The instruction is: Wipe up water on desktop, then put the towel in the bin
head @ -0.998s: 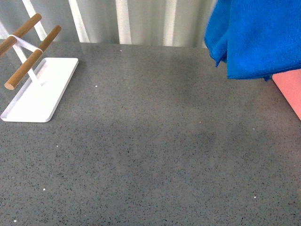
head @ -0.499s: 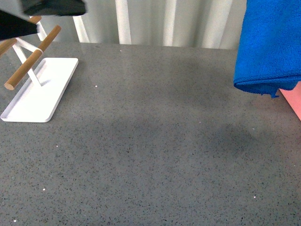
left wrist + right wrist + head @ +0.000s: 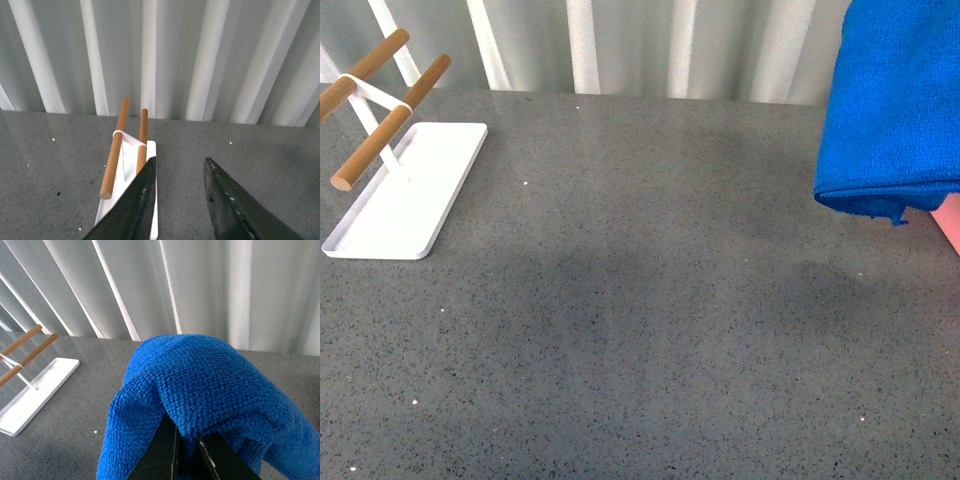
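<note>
Right wrist view: right gripper [image 3: 186, 439] clamped on the towel [image 3: 200, 385], cloth draped over it; left gripper [image 3: 179, 163] parted, empty.

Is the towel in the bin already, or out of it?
Out. The towel hangs in the air, pinched in the shut right gripper; the bin shows only a corner, below the cloth's lower edge.

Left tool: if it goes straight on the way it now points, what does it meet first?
Most likely the bare desktop, just beside the white tray; behind that stands the ribbed wall. The left tool points close to the tray's edge, and depth is unclear.
</note>
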